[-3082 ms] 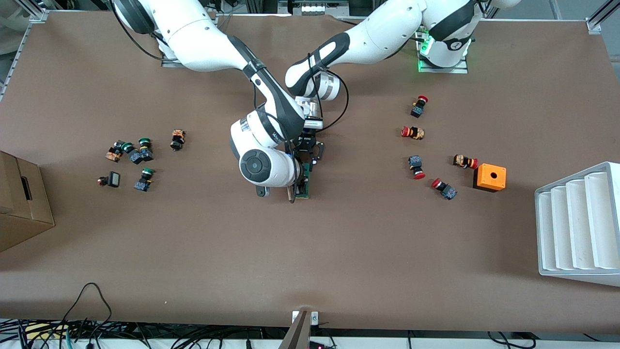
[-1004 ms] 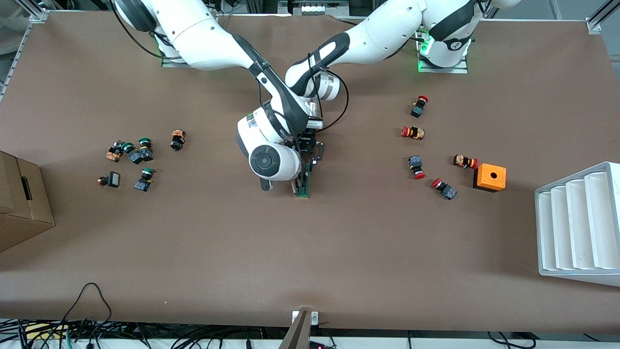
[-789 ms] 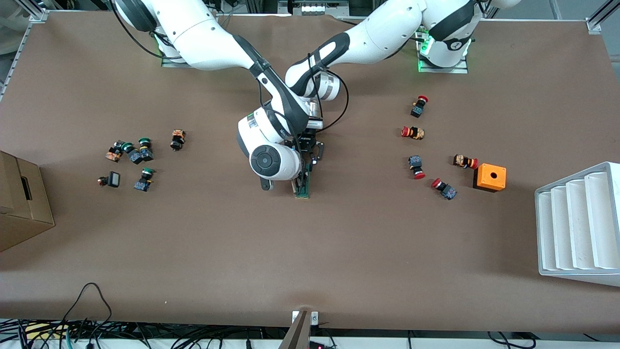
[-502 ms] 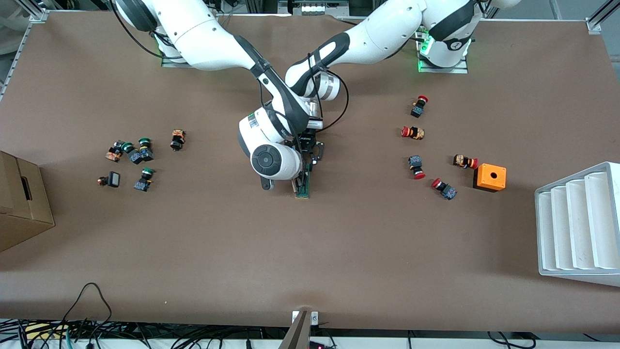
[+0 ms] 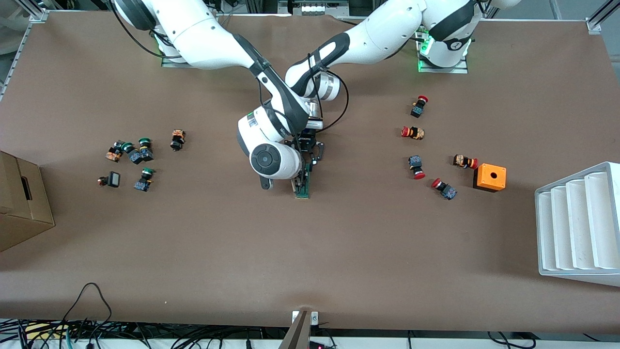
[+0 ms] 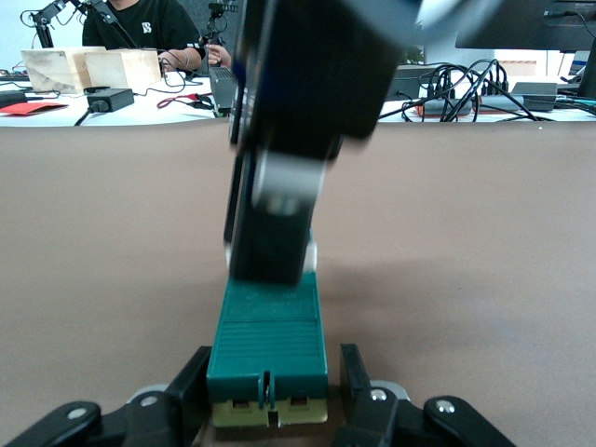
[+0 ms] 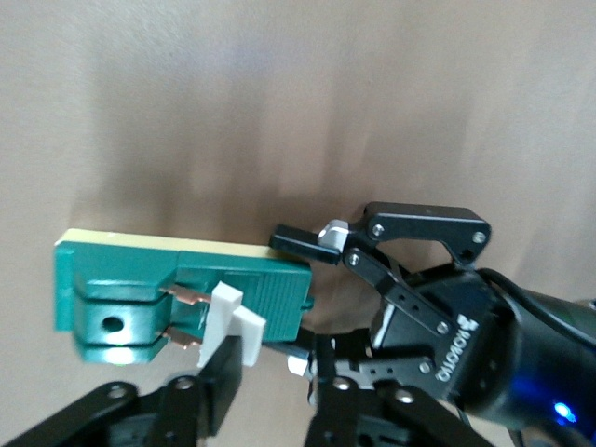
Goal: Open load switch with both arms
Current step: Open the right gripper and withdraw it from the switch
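Note:
The load switch [image 5: 303, 188], a narrow dark-green block, lies mid-table. My left gripper [image 5: 310, 156] is shut on its end that lies farther from the front camera; in the left wrist view the green block [image 6: 268, 340] sits between the fingers [image 6: 191, 391]. In the right wrist view the switch [image 7: 177, 289] shows its white piece [image 7: 233, 321] sticking out over copper blades. My right gripper [image 7: 279, 382] stands open at that piece, one finger [image 7: 219, 391] against it and the other apart. The left gripper [image 7: 312, 298] shows there too, clamped on the block.
Red-capped push buttons [image 5: 413, 132] and an orange box [image 5: 489, 177] lie toward the left arm's end, beside a white stepped tray [image 5: 579, 223]. Green-capped buttons [image 5: 140, 155] and a cardboard box [image 5: 19, 203] lie toward the right arm's end.
Since three seconds ago the right wrist has shifted slightly toward the left arm's end. Over the last second the left arm and switch hold still, and the right gripper's fingers have come apart.

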Action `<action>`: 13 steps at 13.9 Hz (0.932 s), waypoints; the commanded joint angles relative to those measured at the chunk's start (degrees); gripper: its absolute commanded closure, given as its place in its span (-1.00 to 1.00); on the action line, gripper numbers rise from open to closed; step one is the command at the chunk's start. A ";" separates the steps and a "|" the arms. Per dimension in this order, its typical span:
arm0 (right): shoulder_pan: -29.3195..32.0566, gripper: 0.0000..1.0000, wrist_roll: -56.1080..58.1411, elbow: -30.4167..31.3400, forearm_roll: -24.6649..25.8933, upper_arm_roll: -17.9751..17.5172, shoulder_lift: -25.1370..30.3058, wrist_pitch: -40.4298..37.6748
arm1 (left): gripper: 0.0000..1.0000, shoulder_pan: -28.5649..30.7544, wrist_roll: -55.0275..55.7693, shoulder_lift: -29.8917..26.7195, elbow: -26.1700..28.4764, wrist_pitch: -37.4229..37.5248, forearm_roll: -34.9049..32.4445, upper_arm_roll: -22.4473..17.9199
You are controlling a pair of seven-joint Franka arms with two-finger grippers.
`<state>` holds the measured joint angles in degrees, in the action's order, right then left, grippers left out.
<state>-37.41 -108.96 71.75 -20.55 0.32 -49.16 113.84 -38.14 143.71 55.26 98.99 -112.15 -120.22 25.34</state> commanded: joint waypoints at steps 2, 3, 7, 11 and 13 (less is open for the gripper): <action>7.68 -0.98 8.38 2.60 1.82 -2.16 8.01 -2.91 | -0.23 0.26 1.31 3.63 -3.37 -1.76 -2.12 -1.17; 9.09 -0.98 11.11 2.60 2.17 -2.16 9.24 -4.40 | -0.27 0.26 1.31 3.63 -3.37 -1.76 -2.03 -1.17; 11.74 -0.98 15.80 2.60 4.02 -2.16 11.27 -4.85 | -1.00 0.52 1.31 3.28 -3.37 -1.84 -1.94 -1.08; 14.99 -0.98 24.30 3.22 4.37 -2.16 14.43 -7.91 | -1.00 1.14 0.79 0.91 -3.19 -2.63 -1.07 -0.73; 16.57 -0.98 29.92 3.91 4.55 -2.16 16.54 -10.29 | -1.00 1.40 0.00 -0.23 -3.10 -2.81 1.55 0.14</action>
<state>-23.18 -83.95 72.27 -17.12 -0.63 -36.86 105.48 -37.21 143.71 56.16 96.26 -113.81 -120.20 24.69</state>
